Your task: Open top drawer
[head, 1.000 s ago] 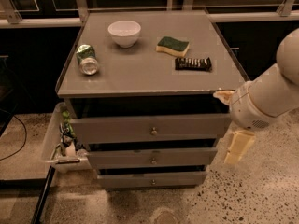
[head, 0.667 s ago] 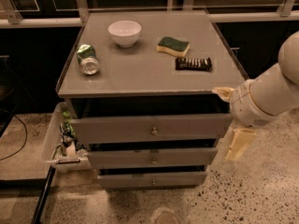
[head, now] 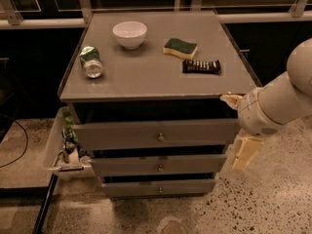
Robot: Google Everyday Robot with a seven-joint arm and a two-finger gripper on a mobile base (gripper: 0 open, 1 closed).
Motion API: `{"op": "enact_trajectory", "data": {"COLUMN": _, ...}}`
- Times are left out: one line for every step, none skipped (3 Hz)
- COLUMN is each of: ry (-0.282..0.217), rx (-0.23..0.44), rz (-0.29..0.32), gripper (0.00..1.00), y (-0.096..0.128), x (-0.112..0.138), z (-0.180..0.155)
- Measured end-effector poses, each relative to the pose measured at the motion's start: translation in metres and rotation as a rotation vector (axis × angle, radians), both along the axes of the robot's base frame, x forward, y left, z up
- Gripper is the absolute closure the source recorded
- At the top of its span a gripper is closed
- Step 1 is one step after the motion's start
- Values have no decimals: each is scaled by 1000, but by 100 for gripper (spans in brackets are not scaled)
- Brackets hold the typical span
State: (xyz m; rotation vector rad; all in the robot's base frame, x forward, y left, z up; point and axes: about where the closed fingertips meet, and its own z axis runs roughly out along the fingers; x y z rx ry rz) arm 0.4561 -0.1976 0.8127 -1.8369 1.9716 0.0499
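The top drawer [head: 122, 134] is the wide grey front just under the tabletop, with a small round metal knob [head: 160, 137] at its centre. A dark gap shows between its upper edge and the tabletop. Two narrower grey drawer fronts [head: 158, 165] sit below it. My gripper [head: 237, 126] is at the drawer's right end, beside the cabinet's front right corner and well right of the knob. Its two cream fingers stand apart, one finger [head: 231, 100] at the tabletop edge and the other [head: 245, 152] lower down. It holds nothing.
On the grey tabletop [head: 146, 77] lie a white bowl [head: 129, 34], a tipped green can [head: 90, 61], a green-and-yellow sponge [head: 180, 48] and a dark snack bar [head: 201, 66]. A white bin [head: 58, 152] with clutter stands on the floor at the left. Speckled floor lies in front.
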Motion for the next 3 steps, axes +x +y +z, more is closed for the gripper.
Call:
{"op": "enact_trajectory", "data": {"ry": 8, "rx": 5, "rz": -29, "gripper": 0, "y": -8, "x": 13, "z": -45}}
{"op": "enact_trajectory", "data": {"ry": -28, "rx": 8, "rz": -24, "gripper": 0, "y": -16, "x": 39, "z": -89}}
{"op": "enact_trajectory", "data": {"ry": -60, "rx": 30, "rz": 15, "gripper": 0, "y": -22, "x": 67, "z": -126}}
